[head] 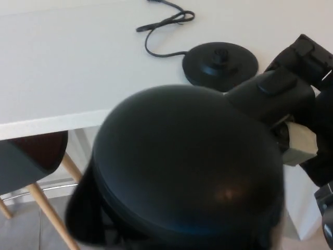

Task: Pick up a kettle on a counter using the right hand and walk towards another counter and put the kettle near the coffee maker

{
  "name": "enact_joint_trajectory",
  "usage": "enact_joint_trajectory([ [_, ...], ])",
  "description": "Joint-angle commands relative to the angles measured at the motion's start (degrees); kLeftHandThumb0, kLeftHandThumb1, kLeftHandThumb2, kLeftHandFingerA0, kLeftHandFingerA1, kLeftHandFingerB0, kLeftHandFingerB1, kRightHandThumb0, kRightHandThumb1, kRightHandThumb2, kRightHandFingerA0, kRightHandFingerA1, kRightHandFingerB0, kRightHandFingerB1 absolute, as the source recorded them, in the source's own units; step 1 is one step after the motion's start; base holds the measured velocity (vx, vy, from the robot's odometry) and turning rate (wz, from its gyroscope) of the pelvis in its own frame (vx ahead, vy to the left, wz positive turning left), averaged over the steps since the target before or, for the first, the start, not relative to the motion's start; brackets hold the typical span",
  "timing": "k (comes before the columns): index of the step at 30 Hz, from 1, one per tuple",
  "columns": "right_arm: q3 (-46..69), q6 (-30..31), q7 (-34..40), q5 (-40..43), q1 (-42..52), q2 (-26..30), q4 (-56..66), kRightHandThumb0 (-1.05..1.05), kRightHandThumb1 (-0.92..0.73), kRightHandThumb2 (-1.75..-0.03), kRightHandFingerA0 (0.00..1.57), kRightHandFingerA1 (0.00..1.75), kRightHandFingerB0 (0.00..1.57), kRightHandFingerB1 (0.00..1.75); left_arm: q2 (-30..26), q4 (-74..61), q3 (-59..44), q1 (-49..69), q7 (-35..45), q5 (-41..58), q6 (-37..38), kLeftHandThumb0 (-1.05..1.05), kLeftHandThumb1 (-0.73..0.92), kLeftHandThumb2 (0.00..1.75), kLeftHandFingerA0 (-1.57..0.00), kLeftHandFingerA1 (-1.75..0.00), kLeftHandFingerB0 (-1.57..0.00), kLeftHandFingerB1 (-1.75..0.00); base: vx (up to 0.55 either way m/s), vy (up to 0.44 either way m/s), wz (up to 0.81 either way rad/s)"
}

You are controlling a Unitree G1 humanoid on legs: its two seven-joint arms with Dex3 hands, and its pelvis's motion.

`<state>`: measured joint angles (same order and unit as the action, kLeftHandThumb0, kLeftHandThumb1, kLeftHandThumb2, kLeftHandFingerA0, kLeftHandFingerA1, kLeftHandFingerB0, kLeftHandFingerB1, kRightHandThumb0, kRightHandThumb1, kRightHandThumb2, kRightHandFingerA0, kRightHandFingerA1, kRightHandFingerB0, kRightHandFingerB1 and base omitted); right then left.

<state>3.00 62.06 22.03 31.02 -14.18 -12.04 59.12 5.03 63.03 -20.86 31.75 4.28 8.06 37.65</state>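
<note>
Kettle (187,172) apparently in right hand (307,104)

No text, label, brand or number can be read anywhere.

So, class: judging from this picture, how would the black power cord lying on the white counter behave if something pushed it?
The cord lies in loose curves, so it is probably floppy. It looks thin, likely light. One end joins the round base, which might anchor it.
</note>
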Motion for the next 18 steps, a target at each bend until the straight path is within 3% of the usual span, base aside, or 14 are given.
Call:
enact_joint_trajectory([
  [1,-0.35,-6.22,5.68,7.87,0.5,-2.16,0.88,-0.26,-0.41,-1.41,1.04,1.75,0.76,1.63,-1.0,0.43,0.28,-0.59,-2.0,-0.59,4.14,-0.1,0.22,1.54,-1.04,-1.21,-0.99,-0.97,-0.1,0.04,-0.31],
  [11,-0.95,-8.51,10.14,13.47,1.72,-0.17,0.88,-0.29,-0.44,-1.36,1.05,1.75,0.79,1.59,-1.11,0.86,0.36,-1.38,-2.23,0.1,4.72,-0.08,0.26,1.53,-1.03,-1.21,-0.99,-0.99,-0.06,0.243,-0.39],
  [18,-1.13,-11.01,11.51,16.52,2.51,2.42,0.88,-0.27,-0.44,-1.36,1.03,1.75,0.78,1.59,-1.46,1.54,-0.53,-3.08,-1.43,0.81,4.5,-0.14,0.28,1.46,-1.06,-1.22,-1.0,-1.02,-0.06,0.017,-0.43],
])
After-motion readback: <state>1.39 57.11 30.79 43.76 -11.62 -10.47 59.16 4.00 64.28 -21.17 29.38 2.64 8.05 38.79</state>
